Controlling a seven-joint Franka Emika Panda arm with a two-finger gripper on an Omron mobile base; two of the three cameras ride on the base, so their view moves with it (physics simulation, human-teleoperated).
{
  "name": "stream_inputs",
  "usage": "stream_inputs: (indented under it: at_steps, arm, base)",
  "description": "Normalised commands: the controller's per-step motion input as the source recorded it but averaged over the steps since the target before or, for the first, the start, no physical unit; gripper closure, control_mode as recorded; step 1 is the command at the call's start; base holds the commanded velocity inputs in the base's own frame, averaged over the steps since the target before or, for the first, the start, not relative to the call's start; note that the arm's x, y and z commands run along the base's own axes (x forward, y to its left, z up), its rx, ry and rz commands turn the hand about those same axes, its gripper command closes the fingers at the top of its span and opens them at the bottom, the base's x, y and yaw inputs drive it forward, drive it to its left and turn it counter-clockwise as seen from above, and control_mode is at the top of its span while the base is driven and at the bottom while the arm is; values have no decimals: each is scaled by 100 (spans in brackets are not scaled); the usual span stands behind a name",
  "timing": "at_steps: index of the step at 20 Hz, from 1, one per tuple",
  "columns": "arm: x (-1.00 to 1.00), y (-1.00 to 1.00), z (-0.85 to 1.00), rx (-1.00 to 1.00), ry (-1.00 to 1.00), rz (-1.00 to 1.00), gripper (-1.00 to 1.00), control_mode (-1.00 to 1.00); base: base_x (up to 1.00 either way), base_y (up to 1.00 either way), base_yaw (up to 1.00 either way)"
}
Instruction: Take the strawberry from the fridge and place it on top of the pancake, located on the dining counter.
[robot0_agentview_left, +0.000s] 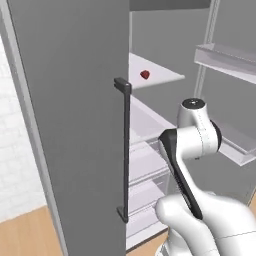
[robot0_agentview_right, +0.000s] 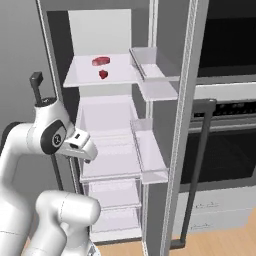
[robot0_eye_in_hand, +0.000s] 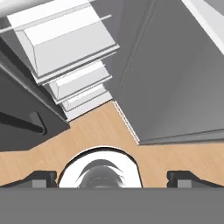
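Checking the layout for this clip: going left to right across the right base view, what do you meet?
Fridge's dark door handle → robot arm → strawberry on the upper fridge shelf → clear door bins → edge of the open fridge door → oven.

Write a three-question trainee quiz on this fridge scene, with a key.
1. True or false: the fridge has a door open.
2. On which shelf does the strawberry lie: A) top, B) middle, C) bottom drawer?
3. Fill in: the fingers stand ____ and hold nothing.

Key: 1 true. 2 A; a flat red item lies behind the strawberry on that top shelf. 3 open; in the hand view they point down at the wooden floor.
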Motion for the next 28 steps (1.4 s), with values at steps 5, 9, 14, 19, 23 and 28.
stream_inputs:
  at_steps: [5,9,14,19,23,28]
  arm:
    - [0,0,0,0,0,0,-100,100]
    - [0,0,0,0,0,0,-100,100]
    - [0,0,0,0,0,0,-100,100]
    - [0,0,0,0,0,0,-100,100]
    - [0,0,0,0,0,0,-100,100]
    - [0,0,0,0,0,0,-100,100]
  base:
    - [30,-34,54]
    - [50,-43,13]
    - [49,-12,0]
    - [37,-4,0]
    - [14,-18,0]
    - [15,-40,-2]
